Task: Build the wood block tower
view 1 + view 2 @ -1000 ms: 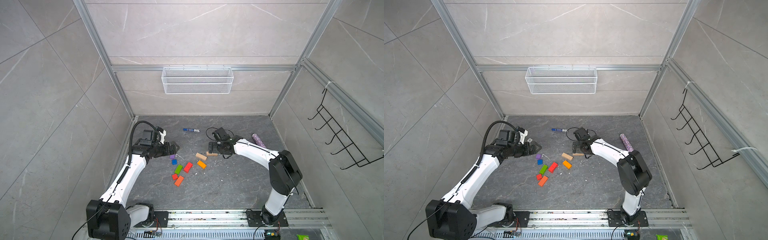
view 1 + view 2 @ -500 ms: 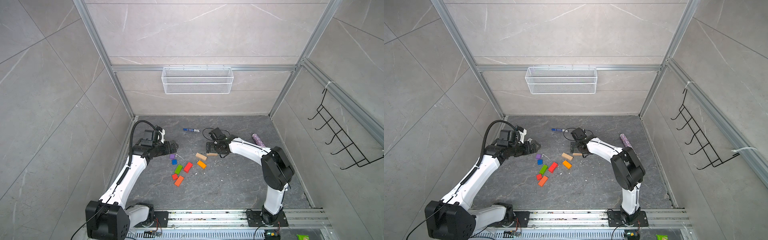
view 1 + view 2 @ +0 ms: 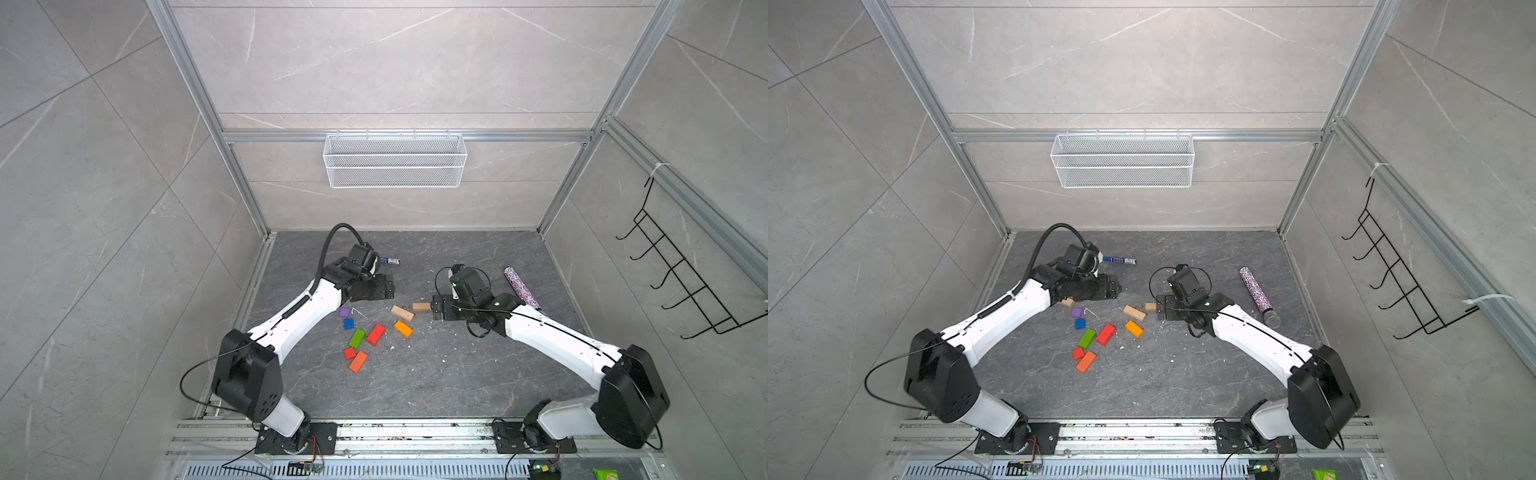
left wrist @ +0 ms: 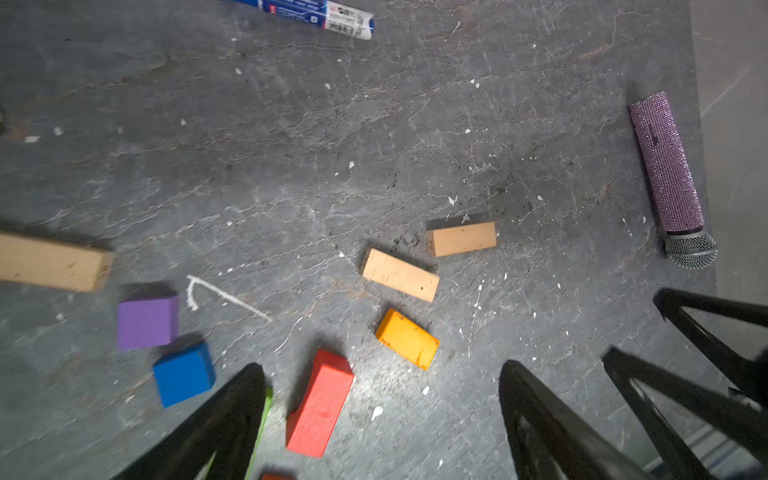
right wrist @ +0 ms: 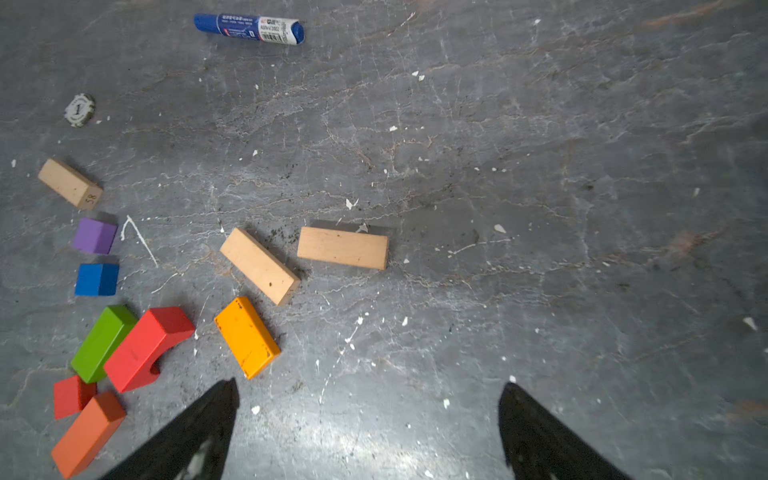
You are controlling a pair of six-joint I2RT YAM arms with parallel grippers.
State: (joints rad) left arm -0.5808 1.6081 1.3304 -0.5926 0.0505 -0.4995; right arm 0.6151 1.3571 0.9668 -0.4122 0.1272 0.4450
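Note:
The wood blocks lie loose and flat on the dark floor, and no tower is in view. Two tan oblongs (image 3: 402,312) (image 3: 421,307) sit mid-floor, with a third tan one (image 3: 1067,302) half under the left arm. Purple (image 3: 344,312) and blue (image 3: 348,323) cubes, green (image 3: 356,338), red (image 3: 376,334) and orange (image 3: 403,328) oblongs, a small red cube (image 3: 349,353) and an orange-red oblong (image 3: 358,362) lie nearby. My left gripper (image 4: 383,368) hangs open and empty above the red oblong (image 4: 320,403). My right gripper (image 5: 370,384) is open and empty, beside a tan oblong (image 5: 343,247).
A blue marker pen (image 3: 390,261) lies behind the left gripper. A glittery microphone (image 3: 521,287) lies at the right by the wall. A white chip (image 5: 80,109) rests near the far tan block. A wire basket (image 3: 395,160) and a hook rack (image 3: 681,282) hang on the walls.
My left gripper has moved right, toward the middle and over the coloured blocks. The right arm's elbow has swung out to the right while its gripper stayed by the tan blocks.

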